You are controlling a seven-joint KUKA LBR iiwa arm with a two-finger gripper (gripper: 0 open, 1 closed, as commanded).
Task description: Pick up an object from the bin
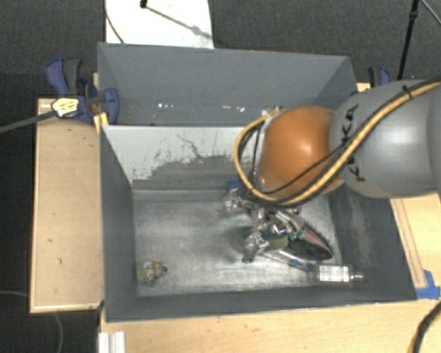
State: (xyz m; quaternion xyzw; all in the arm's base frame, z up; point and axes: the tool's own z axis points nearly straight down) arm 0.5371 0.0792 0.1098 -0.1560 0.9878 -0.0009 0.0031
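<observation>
**Gripper lowered at a small heap near the bin's right front corner**

The grey metal bin is seen from above, its floor scuffed and mostly bare. The arm is reached in over the right rim, and its wrist is covered by a rounded orange cover ringed by looped cables. Below the cover, the gripper is lowered close to the floor, right of the middle and towards the front wall. Whether it is spread or pressed together cannot be told, and nothing can be made out as held.

A small heap of loose things lies just beside the gripper, on its right. A black elongated thing with a green bit beside it can be picked out there. A small clear tube-like item lies by the front wall near the right front corner. A small grey-brown lump lies well apart in the left front corner.
</observation>
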